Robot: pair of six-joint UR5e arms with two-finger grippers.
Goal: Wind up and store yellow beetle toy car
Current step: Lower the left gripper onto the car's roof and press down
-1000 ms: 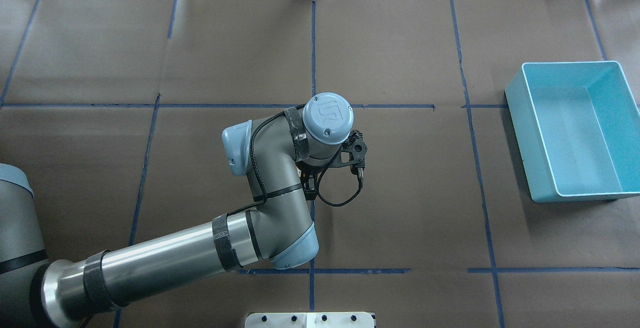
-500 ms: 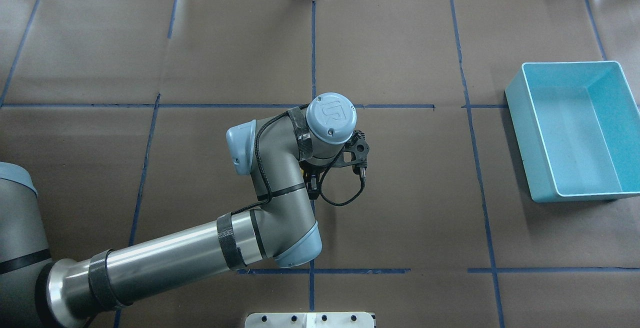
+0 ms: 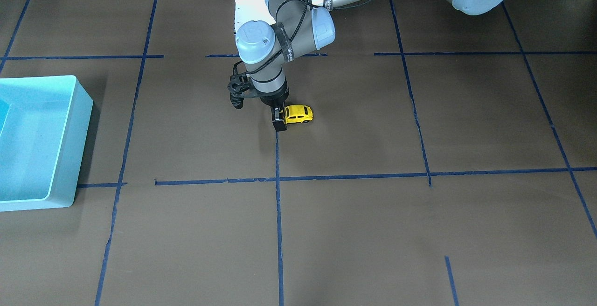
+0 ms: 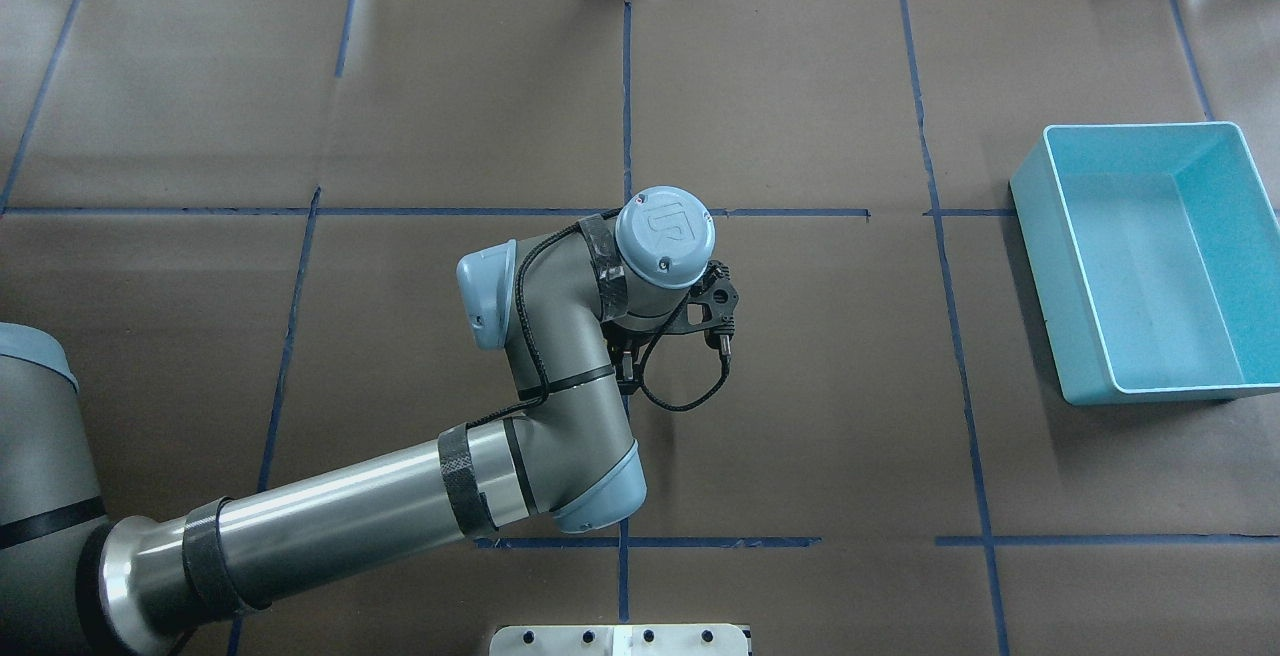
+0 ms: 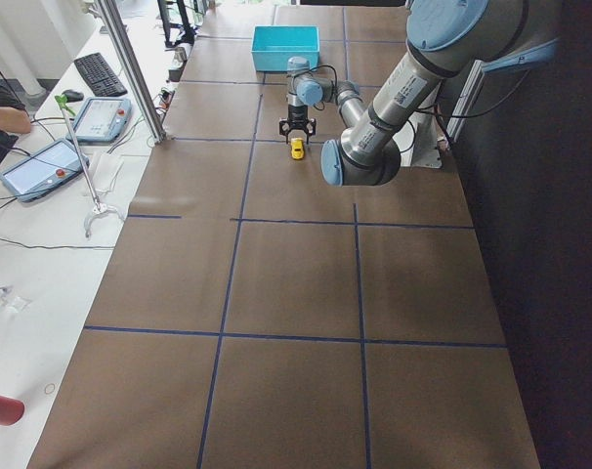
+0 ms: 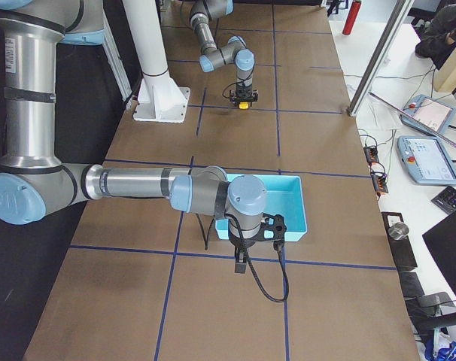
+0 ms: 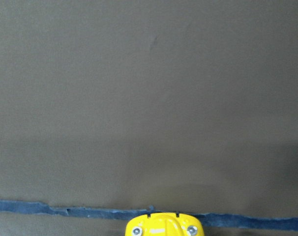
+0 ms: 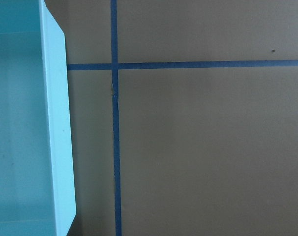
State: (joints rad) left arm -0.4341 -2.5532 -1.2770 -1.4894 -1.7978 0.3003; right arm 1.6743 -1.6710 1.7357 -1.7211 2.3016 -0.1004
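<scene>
The yellow beetle toy car (image 3: 300,114) sits on the brown table near the middle, lying crosswise. My left gripper (image 3: 281,120) points straight down over one end of it, with its fingers just starting to close on the car's sides. The car's end shows at the bottom edge of the left wrist view (image 7: 164,227). In the overhead view the wrist hides the car. My right gripper (image 6: 241,263) shows only in the exterior right view, hanging beside the blue bin (image 6: 297,207), and I cannot tell whether it is open or shut.
The blue bin (image 4: 1040,236) stands empty at the table's right end, its wall also in the right wrist view (image 8: 58,123). Blue tape lines (image 3: 280,180) cross the brown paper. A white mount plate (image 4: 620,639) sits at the near edge.
My left wrist has shifted slightly to the right in the overhead view. The blue bin has not moved.
</scene>
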